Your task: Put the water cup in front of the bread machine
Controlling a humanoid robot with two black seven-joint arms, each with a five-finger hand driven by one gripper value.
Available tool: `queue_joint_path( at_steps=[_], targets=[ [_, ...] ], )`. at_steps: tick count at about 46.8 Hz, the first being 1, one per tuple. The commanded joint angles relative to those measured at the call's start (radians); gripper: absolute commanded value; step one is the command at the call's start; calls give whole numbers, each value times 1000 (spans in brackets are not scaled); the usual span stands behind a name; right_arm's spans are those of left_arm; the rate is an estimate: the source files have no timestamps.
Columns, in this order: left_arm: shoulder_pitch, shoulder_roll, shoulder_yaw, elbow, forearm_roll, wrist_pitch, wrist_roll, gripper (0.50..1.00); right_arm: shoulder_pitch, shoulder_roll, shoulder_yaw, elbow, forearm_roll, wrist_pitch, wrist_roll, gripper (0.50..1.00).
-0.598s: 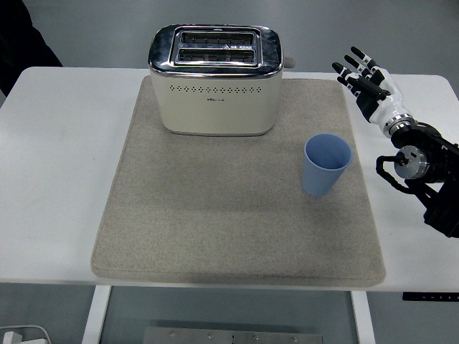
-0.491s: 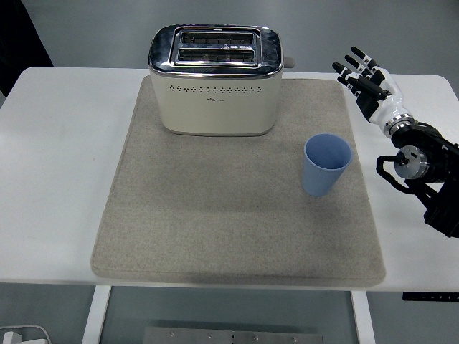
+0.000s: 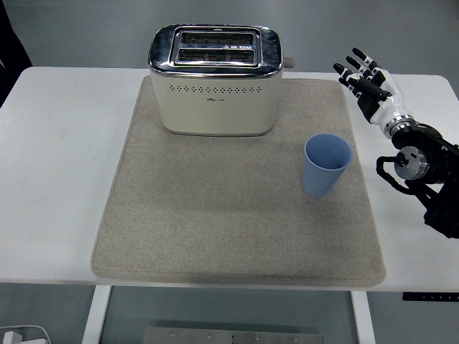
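Note:
A light blue cup (image 3: 327,164) stands upright and empty on the right part of the grey mat (image 3: 215,215). The cream and chrome toaster (image 3: 214,80) sits at the mat's back edge, to the cup's upper left. My right hand (image 3: 365,79) hovers beyond the mat's back right corner, fingers spread, holding nothing, well above and to the right of the cup. Its black arm (image 3: 423,172) comes in from the right edge. My left arm does not show.
The white table (image 3: 57,179) extends to both sides of the mat. A dark part of a person (image 3: 11,36) shows at the top left corner.
The dark shape of the person at the top left has drawn back towards the corner. My right hand and the cup have not moved.

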Motion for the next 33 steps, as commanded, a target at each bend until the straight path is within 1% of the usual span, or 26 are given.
queue_joint_path(
  at_steps=[1, 18, 22, 25, 33],
  targets=[
    [1, 0, 0, 2, 0, -2, 0, 1000, 0, 1, 0, 0, 0, 0, -2, 921],
    [1, 0, 0, 0, 0, 0, 0, 1000, 3, 0, -2, 0, -2, 0, -2, 921],
    [-1, 0, 0, 2, 0, 0, 0, 1000, 6, -5, -3, 0, -9, -4, 6, 919],
    [1, 0, 0, 2, 0, 0, 0, 1000, 10, -8, -6, 0, -12, -23, 6, 919],
    [1, 0, 0, 2, 0, 0, 0, 1000, 14, -3, -6, -2, -8, -104, 5, 921]
  ],
)
